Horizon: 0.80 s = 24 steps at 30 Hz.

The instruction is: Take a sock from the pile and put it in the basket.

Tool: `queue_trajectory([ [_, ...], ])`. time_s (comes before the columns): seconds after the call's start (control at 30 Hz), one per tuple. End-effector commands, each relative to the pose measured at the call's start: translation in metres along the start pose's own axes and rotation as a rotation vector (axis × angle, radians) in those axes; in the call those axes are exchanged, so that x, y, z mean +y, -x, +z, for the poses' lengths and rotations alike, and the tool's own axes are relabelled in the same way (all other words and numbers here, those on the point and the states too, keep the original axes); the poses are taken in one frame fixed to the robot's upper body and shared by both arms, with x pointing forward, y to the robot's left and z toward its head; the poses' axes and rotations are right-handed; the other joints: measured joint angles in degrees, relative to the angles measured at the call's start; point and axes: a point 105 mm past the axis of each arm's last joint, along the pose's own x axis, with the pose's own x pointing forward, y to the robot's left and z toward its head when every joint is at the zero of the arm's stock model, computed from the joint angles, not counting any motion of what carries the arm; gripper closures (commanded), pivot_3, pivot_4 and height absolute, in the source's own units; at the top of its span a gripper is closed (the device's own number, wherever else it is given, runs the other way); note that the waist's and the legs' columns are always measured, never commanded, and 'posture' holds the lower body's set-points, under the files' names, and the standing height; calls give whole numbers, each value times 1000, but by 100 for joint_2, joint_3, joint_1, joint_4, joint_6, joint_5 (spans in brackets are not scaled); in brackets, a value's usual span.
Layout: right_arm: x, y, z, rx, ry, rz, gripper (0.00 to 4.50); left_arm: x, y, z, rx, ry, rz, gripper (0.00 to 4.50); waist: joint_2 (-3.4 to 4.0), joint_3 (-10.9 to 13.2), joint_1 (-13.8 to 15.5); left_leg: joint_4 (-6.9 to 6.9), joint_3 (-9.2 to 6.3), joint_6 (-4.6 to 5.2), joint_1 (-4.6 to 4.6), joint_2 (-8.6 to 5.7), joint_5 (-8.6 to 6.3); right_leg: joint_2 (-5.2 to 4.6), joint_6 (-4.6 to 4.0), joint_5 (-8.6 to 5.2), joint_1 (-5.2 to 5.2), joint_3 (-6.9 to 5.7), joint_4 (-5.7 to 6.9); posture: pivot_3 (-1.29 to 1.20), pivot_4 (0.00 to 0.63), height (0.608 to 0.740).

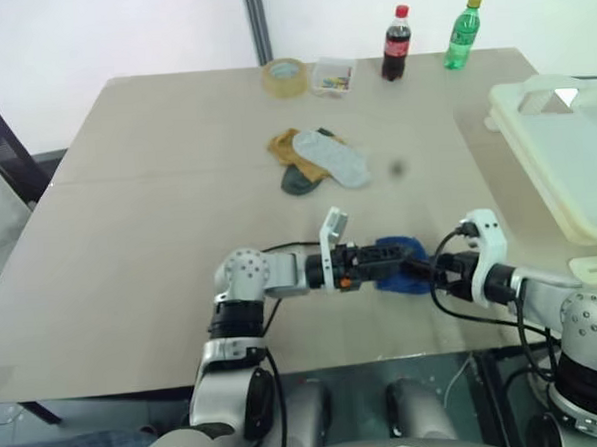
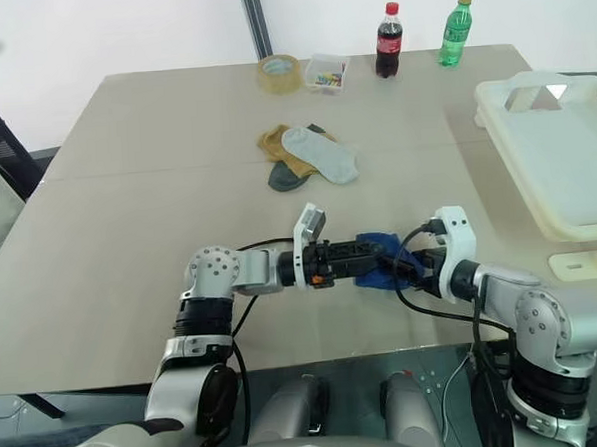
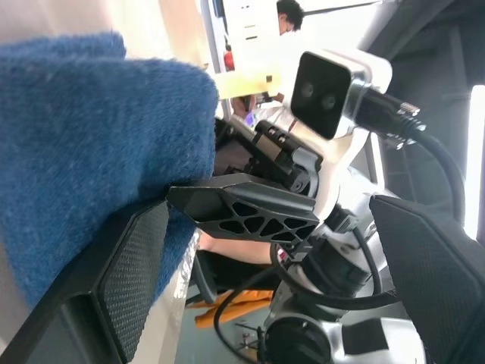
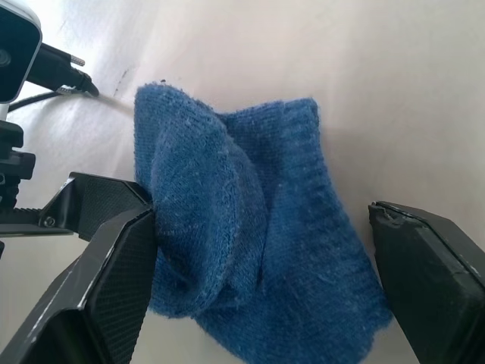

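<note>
Blue sock (image 4: 250, 235) lies crumpled on table (image 1: 129, 242) near front edge, well apart from pile (image 1: 317, 160). L gripper (image 1: 386, 264) and R gripper (image 1: 421, 270) both spread wide, flanking it, neither clamped; probably regrasp. Basket (image 1: 566, 159) at right, sock not in.

My arms (image 1: 249, 276) are silver-grey with round joints and black bands. Loose black cables (image 2: 428, 302) loop around both wrists. Each wrist carries a white camera bracket (image 1: 331, 240), and my fingers (image 4: 106, 277) are black with textured pads.
</note>
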Motion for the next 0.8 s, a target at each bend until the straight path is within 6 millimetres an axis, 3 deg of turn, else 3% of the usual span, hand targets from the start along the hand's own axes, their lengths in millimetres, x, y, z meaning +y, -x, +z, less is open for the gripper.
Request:
queue_trajectory([
  [0.03, -9, 4, -22, 96, -51, -24, 78, -7, -1, 4, -20, -29, -35, 0, 0, 0, 3, 0, 0, 0, 0, 0, 0, 0, 0, 0, 0, 0, 0, 0, 150, 740],
  [0.27, -13, 11, -27, 118, -53, -6, 78, -5, -3, 3, -17, -33, -27, 0, 0, 0, 2, 0, 1, 0, 0, -1, 0, -1, 0, 0, 1, 0, -1, 0, 150, 740],
  [0.6, 7, 17, -20, 63, -60, 153, 78, -5, -2, 4, -18, -38, -25, 0, 0, 0, -12, 0, 4, 1, 0, 2, 0, 2, 0, 0, 4, 3, 0, 0, 150, 740],
  [0.8, -6, 10, -24, 97, -77, 57, 78, -4, -2, 4, -17, -37, -26, 0, -2, -2, -21, 0, 6, 0, 0, 4, 0, 4, 0, 0, 3, 5, 1, 0, 150, 740],
])
